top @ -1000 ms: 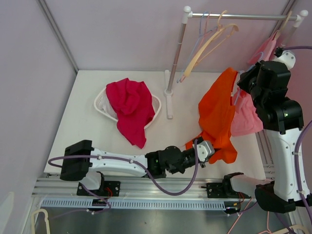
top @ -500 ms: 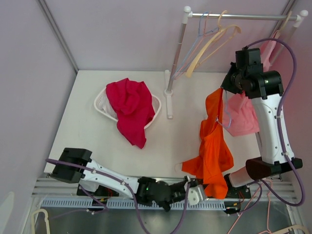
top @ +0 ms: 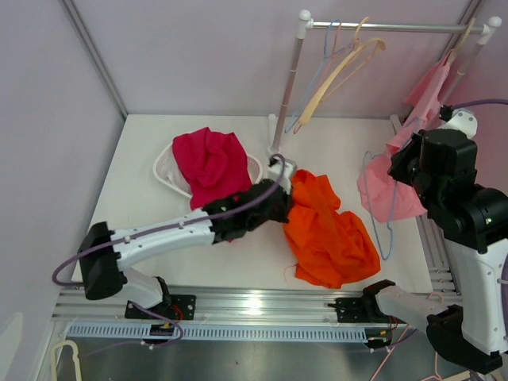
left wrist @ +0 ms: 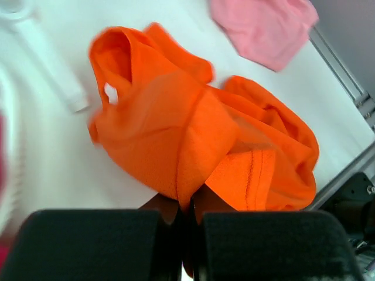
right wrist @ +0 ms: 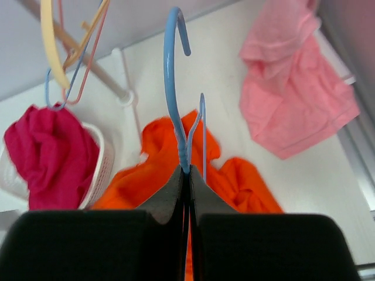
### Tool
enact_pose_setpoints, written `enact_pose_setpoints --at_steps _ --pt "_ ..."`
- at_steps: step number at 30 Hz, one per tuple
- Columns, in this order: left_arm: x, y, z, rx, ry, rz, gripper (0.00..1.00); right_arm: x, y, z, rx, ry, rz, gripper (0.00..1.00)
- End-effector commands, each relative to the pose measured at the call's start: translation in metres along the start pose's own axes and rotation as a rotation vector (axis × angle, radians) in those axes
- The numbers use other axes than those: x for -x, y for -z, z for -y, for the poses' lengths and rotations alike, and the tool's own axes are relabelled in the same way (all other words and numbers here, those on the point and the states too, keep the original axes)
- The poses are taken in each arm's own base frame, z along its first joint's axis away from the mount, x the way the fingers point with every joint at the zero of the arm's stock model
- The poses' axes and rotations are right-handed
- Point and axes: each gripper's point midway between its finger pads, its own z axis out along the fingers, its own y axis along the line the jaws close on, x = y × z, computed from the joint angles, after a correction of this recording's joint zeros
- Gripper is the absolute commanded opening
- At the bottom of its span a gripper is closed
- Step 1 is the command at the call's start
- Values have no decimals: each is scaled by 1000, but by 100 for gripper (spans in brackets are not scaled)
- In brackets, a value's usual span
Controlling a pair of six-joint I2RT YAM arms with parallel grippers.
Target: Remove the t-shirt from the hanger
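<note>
The orange t-shirt [top: 327, 234] lies crumpled on the white table, off the hanger. My left gripper [top: 284, 205] is shut on a fold of its left edge; in the left wrist view the fold [left wrist: 193, 146] runs into the closed jaws of that gripper [left wrist: 187, 211]. My right gripper [right wrist: 188, 175] is shut on the neck of a bare blue wire hanger [right wrist: 173, 88] and holds it in the air above the shirt [right wrist: 234, 181]. In the top view the hanger [top: 387, 230] hangs beside the right arm [top: 436, 171], whose wrist hides the fingers.
A white basket [top: 164, 176] holding a red garment [top: 213, 171] stands at the left. The rack's pole [top: 287, 95] and base [top: 275, 171] stand behind the shirt. Several empty hangers [top: 341, 59] hang on the rail. A pink shirt [top: 397, 186] hangs at the right.
The orange shirt came off the blue hanger. My left arm swung it from the table's near edge to the middle. My right arm moved toward the table's near edge with the bare hanger.
</note>
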Motion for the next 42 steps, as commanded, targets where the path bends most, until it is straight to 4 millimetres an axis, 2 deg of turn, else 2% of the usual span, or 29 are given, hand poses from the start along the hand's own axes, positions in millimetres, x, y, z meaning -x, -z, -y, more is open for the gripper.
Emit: enact_pose_setpoints --at_steps 1,2,3,4,6,7,8,9,11,13,14,15,16,20,21,24,26,27,29,30,31,32,33,35,36,38,39,41,42 --pt "56 60 -11 -105 152 26 1 40 -22 2 -92 -5 181 0" --pt "65 67 -13 -107 130 24 1 45 -26 1 -104 -3 200 0" --pt "92 81 -12 -117 94 59 0 50 -30 1 -117 -1 218 0" --pt "89 88 -28 -59 71 17 1 63 -33 -3 -111 -16 259 0" --pt "143 114 -34 -38 62 110 1 83 -54 -9 -121 -16 305 0" --pt "148 117 -56 11 75 86 1 94 -59 -11 -107 -23 324 0" --pt "191 133 -56 -4 96 168 1 99 -68 -18 -72 -23 319 0" --pt "209 136 -82 46 111 201 1 107 -90 -15 -95 -30 320 0" --pt "253 144 -96 46 118 300 1 127 -102 -19 -82 -42 349 0" --pt "294 126 -128 102 85 372 1 136 -136 -22 -85 -38 340 0" --pt "336 143 -130 113 64 489 1 153 -133 -29 -61 -45 377 0" --pt "369 135 -151 161 38 562 1 155 -152 -33 -64 -41 373 0" --pt "404 164 -153 170 26 687 1 161 -154 -36 -57 -44 389 0" --pt "449 203 -192 198 34 904 1 194 -161 -54 0 -42 481 0" --pt "450 199 -210 176 40 933 1 205 -158 -58 16 -46 522 0" --pt "457 214 -227 200 28 957 1 217 -169 -62 31 -42 565 0" --pt "441 188 -246 244 36 875 1 220 -179 -65 47 -37 579 0" --pt "417 156 -265 268 62 784 1 224 -182 -68 61 -39 595 0" --pt "401 147 -276 308 91 754 1 222 -198 -74 90 -38 581 0" --pt "361 111 -299 337 143 642 1 218 -206 -74 89 -34 552 0" --pt "353 106 -302 339 159 637 1 225 -202 -77 105 -41 566 0" --pt "347 109 -300 333 174 635 1 216 -219 -80 110 -37 530 0" --pt "305 81 -314 350 244 540 1 212 -225 -81 113 -39 517 0" --pt "279 74 -322 381 358 503 1 205 -236 -82 122 -35 495 0" --pt "232 57 -334 427 471 424 1 201 -244 -84 131 -36 486 0" --pt "195 50 -347 517 569 375 0 196 -253 -85 139 -33 471 0" --pt "142 36 -357 569 659 286 1 191 -261 -87 149 -26 457 0" --pt "112 29 -364 613 710 240 0 188 -267 -87 156 -23 445 0" --pt "76 27 -372 681 769 174 0 186 -270 -87 159 -19 437 0"
